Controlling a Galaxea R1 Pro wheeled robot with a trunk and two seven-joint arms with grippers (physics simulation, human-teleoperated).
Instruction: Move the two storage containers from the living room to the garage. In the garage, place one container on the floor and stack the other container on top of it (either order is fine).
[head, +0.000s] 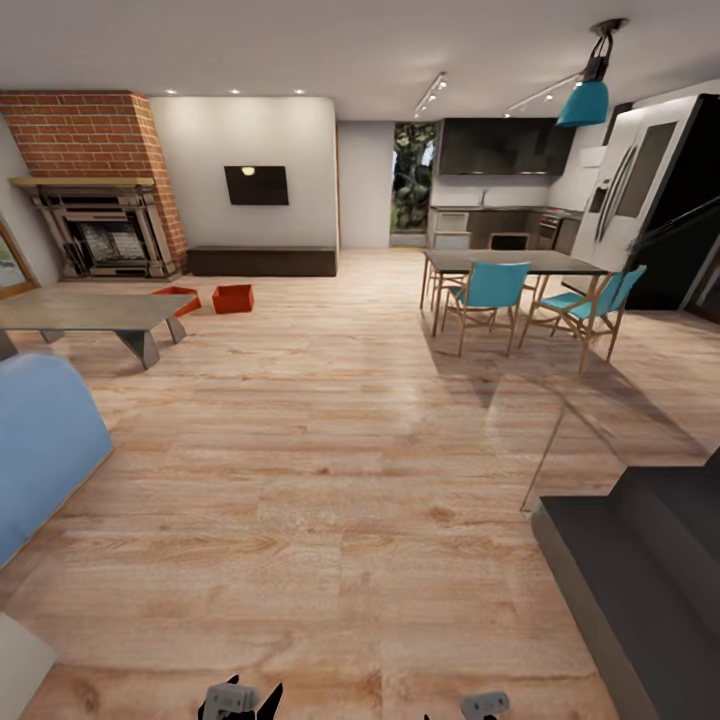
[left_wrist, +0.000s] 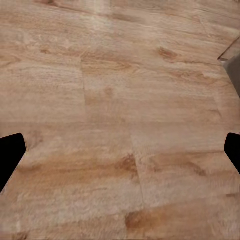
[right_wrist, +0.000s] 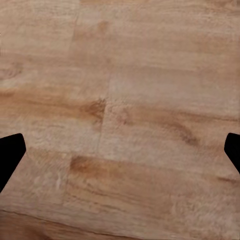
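Looking across the living room, the two storage containers sit on the light wood floor (head: 330, 440) at the far left: one bin (head: 232, 298) stands in the open, and the other bin (head: 180, 298) lies just to its left, partly hidden behind the end of a low grey coffee table (head: 85, 312). Both bins rest in front of a long dark bench (head: 262, 261) set against the far wall, below a wall-mounted black TV (head: 256, 185). A red-brick fireplace (head: 95, 190) occupies the far left corner. At the near left edge, a blue rounded seat (head: 40, 440) is partly visible. On the right, a dining table (head: 510, 262) with teal chairs (head: 490, 295) stands before a dark kitchen, with a teal pendant lamp (head: 585, 100) overhead and a steel refrigerator (head: 640, 180) further right. Dark steps (head: 640, 570) fill the near right corner.

The left tool (head: 232, 700) and right tool (head: 484, 706) appear at the near edge of the head view, well apart from the bins. In each wrist view, the dark fingertips (left_wrist: 10, 155) (right_wrist: 10, 155) sit at opposite edges with only bare planks between them, so both tools are spread wide and hold nothing.
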